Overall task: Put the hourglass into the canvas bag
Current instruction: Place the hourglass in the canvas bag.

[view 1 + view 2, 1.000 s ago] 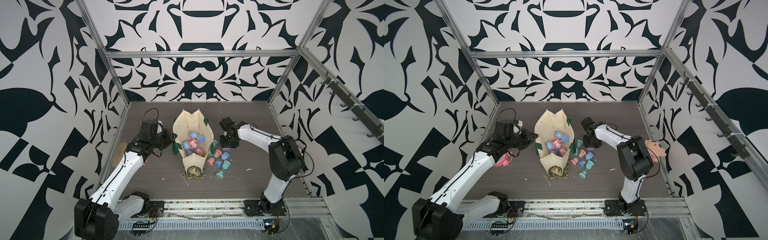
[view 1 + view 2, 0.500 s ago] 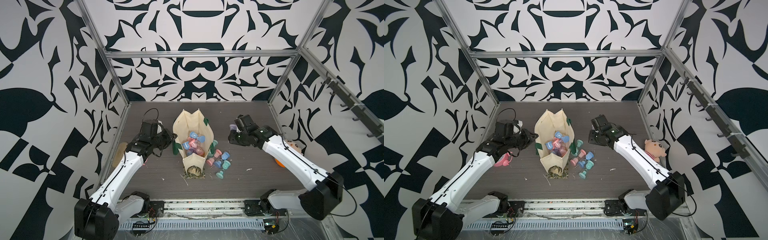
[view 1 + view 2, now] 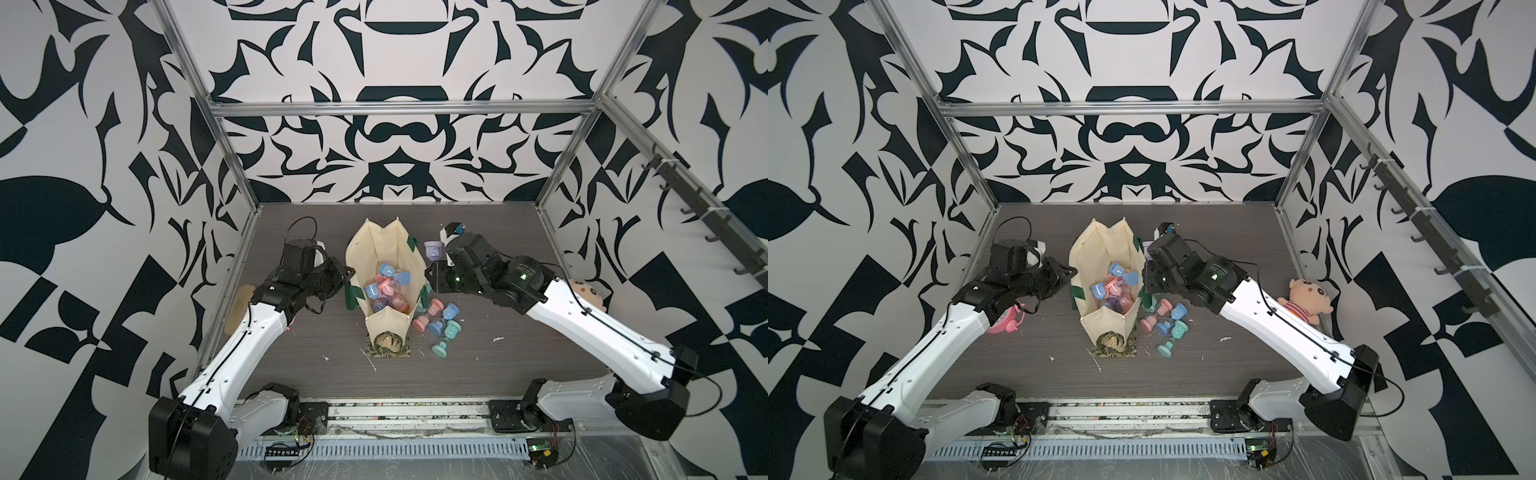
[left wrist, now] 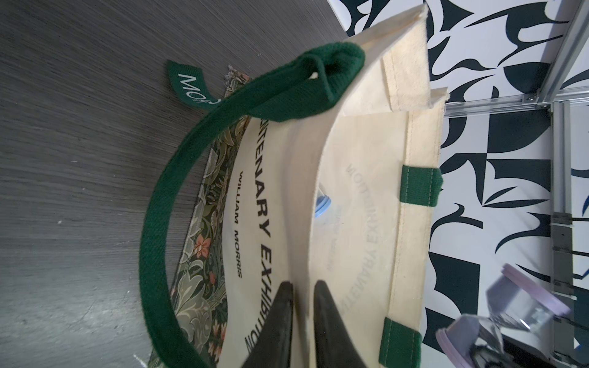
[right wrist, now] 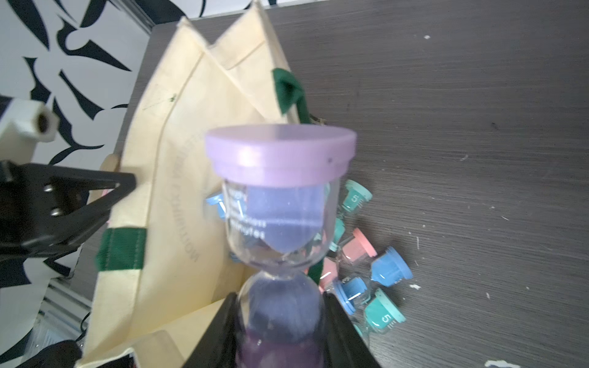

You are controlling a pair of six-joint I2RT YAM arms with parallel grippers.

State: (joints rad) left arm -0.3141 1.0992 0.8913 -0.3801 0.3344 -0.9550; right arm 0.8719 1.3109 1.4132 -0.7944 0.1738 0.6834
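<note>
Your right pincer point(image 5: 280, 298) has swung up from the pile of hourglasses point(image 5: 376, 270) and now squeezes the purple hourglass point(image 5: 280, 153) by its lower bulb, just beside the open rim of the canvas bag point(image 5: 178, 153). Your left pincer point(image 4: 302, 283) is clamped on the bag's wall, cloth between its tips.

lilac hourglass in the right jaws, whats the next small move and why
Probably shift the lilac hourglass sideways over the mouth of the canvas bag. The right jaws are shut on it, and in a top view it sits just outside the bag's rim, while the left jaws pinch the opposite wall, holding it open.
</note>
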